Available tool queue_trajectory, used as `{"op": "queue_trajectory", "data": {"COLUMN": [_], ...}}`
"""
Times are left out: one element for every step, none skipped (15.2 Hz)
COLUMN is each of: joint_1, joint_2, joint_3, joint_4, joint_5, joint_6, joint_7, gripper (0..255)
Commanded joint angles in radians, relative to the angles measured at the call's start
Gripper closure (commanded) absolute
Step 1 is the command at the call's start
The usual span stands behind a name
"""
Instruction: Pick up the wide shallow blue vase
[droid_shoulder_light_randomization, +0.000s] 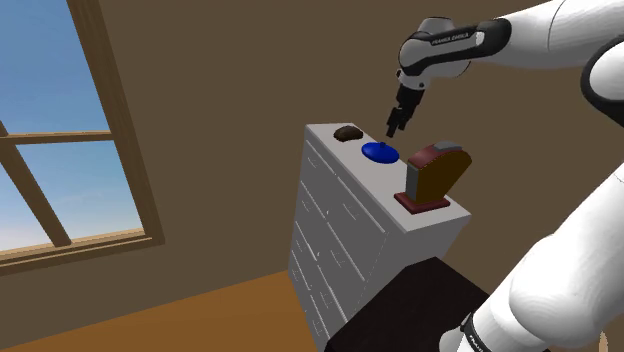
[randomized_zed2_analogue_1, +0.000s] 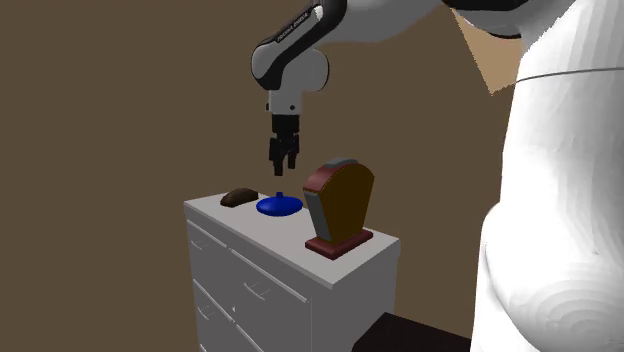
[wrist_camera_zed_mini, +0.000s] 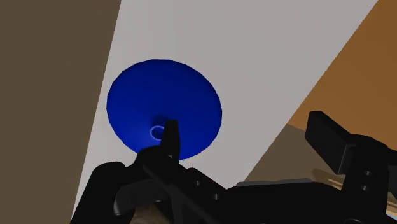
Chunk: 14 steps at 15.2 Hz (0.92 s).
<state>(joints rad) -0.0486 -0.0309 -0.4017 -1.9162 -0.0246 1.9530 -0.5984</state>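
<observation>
Tool (wrist_camera_zed_mini: 243, 124) is wide open, fingers (wrist_camera_zed_mini: 169, 137) well apart, nothing held. Wrist view: blue vase (wrist_camera_zed_mini: 162, 102) is below me, a round flat disc with a small ring at its middle. One fingertip lines up over that ring, the other stands off to the side of the vase. Bare white surface (wrist_camera_zed_mini: 254, 57) around it.

The side-on views give the height the wrist view can't: tool (randomized_zed2_analogue_1: 281, 165) hangs above the vase (randomized_zed2_analogue_1: 279, 206), clear of it, no contact. Vase sits on top of a white drawer chest (randomized_zed2_analogue_1: 240, 290), between a dark lump (randomized_zed2_analogue_1: 238, 197) and an arched brown piece (randomized_zed2_analogue_1: 340, 205) on a red-brown base.

Shoulder view has the same row: lump (droid_shoulder_light_randomization: 348, 132), vase (droid_shoulder_light_randomization: 380, 152), arched piece (droid_shoulder_light_randomization: 435, 175), tool (droid_shoulder_light_randomization: 395, 125) over the vase.

Lettering on my arm (droid_shoulder_light_randomization: 450, 45) reads FRANKA EMIKA in the shoulder view. In the second exterior view the lettering is too small to read.

Dark stand (droid_shoulder_light_randomization: 420, 310) is next to the chest.

Farther out, the shoulder view adds an orange-brown floor (droid_shoulder_light_randomization: 230, 315), a brown wall (droid_shoulder_light_randomization: 230, 100) and a wood-framed window (droid_shoulder_light_randomization: 60, 150) with blue sky.
</observation>
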Motion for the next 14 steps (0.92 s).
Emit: {"op": "queue_trajectory", "data": {"joint_1": [-0.011,-0.019,-0.028,-0.039,-0.052,-0.065,-0.079,-0.084,-0.084,-0.084,-0.084,-0.084,-0.084,-0.084], "joint_2": [0.085,0.128,0.171,0.215,0.259,0.304,0.349,0.361,0.363,0.365,0.368,0.371,0.374,0.377], "joint_3": [-0.014,-0.019,-0.023,-0.025,-0.027,-0.026,-0.026,-0.024,-0.023,-0.023,-0.022,-0.021,-0.021,-0.02], "joint_4": [0.071,0.108,0.147,0.189,0.232,0.277,0.325,0.338,0.328,0.317,0.307,0.297,0.288,0.279], "joint_5": [0.026,0.04,0.055,0.069,0.083,0.097,0.11,0.113,0.114,0.115,0.116,0.118,0.119,0.121], "joint_6": [0.003,0.002,-0.001,-0.004,-0.009,-0.016,-0.024,-0.027,-0.014,-0.001,0.011,0.023,0.036,0.048], "joint_7": [-0.05,-0.075,-0.098,-0.121,-0.143,-0.164,-0.184,-0.189,-0.189,-0.19,-0.19,-0.191,-0.191,-0.192], "gripper": [0,0,0,0,0,0,0,0,0,0,0,0,0,0]}}
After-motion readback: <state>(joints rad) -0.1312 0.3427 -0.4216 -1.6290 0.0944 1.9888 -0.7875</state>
